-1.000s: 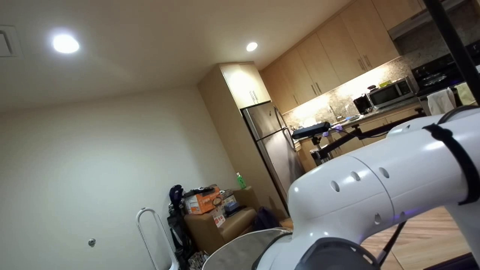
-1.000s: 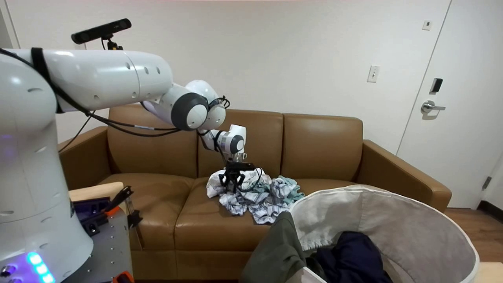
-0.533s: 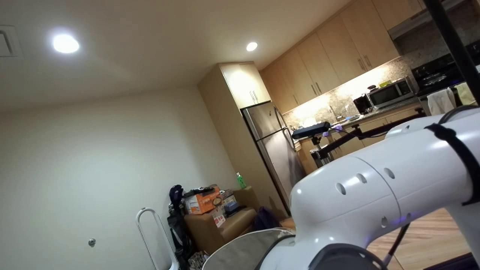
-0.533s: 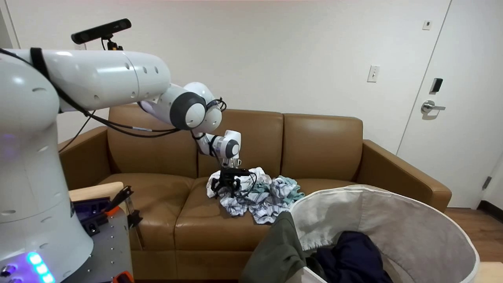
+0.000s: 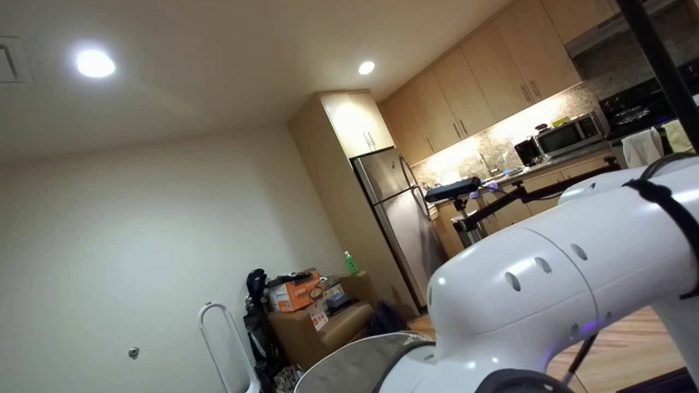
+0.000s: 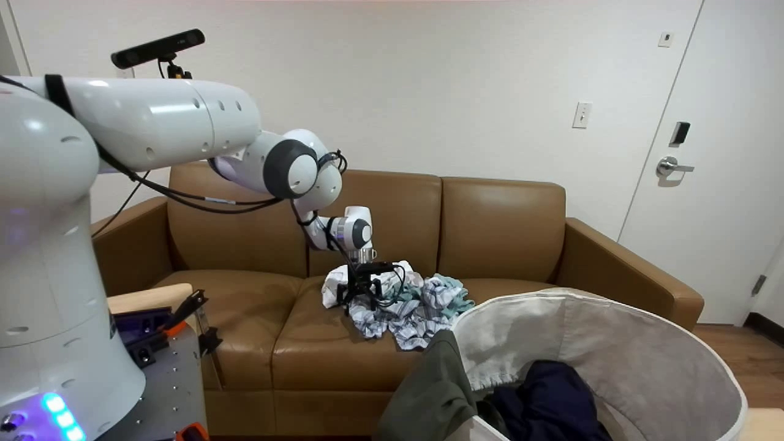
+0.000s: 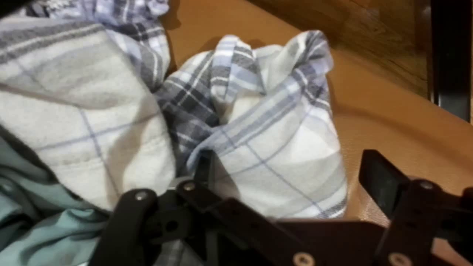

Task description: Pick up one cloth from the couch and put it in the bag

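Observation:
A heap of cloths lies on the seat of the brown couch (image 6: 502, 226): plaid cloth (image 6: 407, 324) in white, grey and blue, and teal cloth (image 6: 456, 300). My gripper (image 6: 359, 297) points down at the heap's left part. In the wrist view the gripper (image 7: 289, 162) has its jaws spread wide, a bunched plaid cloth (image 7: 273, 173) lying in the gap. One finger (image 7: 204, 168) overlaps that cloth; the opposite finger (image 7: 382, 181) is over bare leather. Whether either touches fabric I cannot tell. The pale bag (image 6: 612, 331) stands open in front, dark navy cloth (image 6: 548, 401) inside.
Olive fabric (image 6: 429, 392) hangs over the bag's near left rim. A metal stand (image 6: 165, 392) with clamps carries the arm base at left. Past the couch's front edge the wooden floor (image 7: 373, 33) shows. Couch armrest (image 6: 637, 263) rises behind the bag.
The gripper has shifted left and a little down over the heap, and its fingers have spread wider. The arm has bent lower with it; the cloths and bag look unmoved.

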`<action>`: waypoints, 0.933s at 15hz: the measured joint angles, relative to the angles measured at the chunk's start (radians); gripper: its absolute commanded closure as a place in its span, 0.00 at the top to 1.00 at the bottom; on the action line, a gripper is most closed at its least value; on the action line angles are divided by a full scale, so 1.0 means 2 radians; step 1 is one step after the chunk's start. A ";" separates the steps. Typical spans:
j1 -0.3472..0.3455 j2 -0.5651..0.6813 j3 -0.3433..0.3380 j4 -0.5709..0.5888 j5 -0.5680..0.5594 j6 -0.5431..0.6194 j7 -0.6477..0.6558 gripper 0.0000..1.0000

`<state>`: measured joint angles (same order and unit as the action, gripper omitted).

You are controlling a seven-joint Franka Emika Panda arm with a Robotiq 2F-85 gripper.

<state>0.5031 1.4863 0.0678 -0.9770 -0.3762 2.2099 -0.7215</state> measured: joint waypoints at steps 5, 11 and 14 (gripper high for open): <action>0.012 0.000 -0.022 -0.001 -0.020 0.043 0.018 0.67; 0.012 0.000 -0.029 -0.008 -0.024 0.065 0.030 0.26; 0.012 0.000 -0.028 -0.012 -0.024 0.071 0.030 0.10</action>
<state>0.5268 1.4867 0.0110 -1.0007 -0.4245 2.3528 -0.6612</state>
